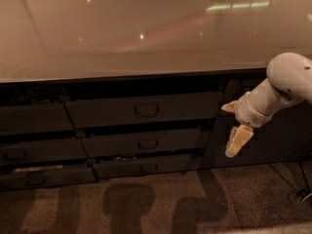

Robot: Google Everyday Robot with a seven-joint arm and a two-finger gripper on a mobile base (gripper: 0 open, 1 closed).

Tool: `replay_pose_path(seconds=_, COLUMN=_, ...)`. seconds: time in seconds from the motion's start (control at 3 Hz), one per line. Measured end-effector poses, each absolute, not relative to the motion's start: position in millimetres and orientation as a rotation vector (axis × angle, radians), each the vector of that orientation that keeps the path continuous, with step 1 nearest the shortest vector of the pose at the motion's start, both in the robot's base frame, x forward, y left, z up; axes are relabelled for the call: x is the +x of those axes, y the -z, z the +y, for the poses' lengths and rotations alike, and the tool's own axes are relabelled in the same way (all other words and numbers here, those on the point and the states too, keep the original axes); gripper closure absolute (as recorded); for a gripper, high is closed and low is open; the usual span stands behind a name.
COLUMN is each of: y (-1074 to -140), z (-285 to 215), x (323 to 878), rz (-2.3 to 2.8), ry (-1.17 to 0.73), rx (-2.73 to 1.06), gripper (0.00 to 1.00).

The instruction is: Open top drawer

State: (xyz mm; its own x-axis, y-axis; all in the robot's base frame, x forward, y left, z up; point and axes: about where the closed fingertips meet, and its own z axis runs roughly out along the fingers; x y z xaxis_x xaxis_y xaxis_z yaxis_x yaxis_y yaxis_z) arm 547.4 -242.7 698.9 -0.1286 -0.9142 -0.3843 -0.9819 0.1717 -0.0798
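Note:
The top drawer (112, 112) is the widest dark grey front just under the counter, with a small rectangular handle (146, 110) at its centre. A dark gap runs along its upper edge. My gripper (238, 139) hangs pale and yellowish from the white arm (282, 84) at the right. It points down in front of the dark panel just right of the drawer stack. It sits to the right of the top drawer's right end and a little below it, well away from the handle. It holds nothing that I can see.
Two narrower drawer fronts (146, 144) (146, 167) with the same handle sit below. A neighbouring drawer stack (34, 118) is at the left. A glossy pale countertop (146, 38) overhangs everything. Brown carpet (146, 204) lies in front, and a thin cable (304, 189) is at the lower right.

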Motion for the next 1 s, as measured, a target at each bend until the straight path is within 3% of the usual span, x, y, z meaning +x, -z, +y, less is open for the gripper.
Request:
replay_pose_path(seconds=0.33, y=-703, z=-250, x=581, rz=2.196, ry=-0.209, rx=-1.798, gripper=0.00)
replay_pose_path(seconds=1.0, y=-699, z=-234, x=587, rz=2.156, ry=-0.237, rx=-1.863, gripper=0.00)
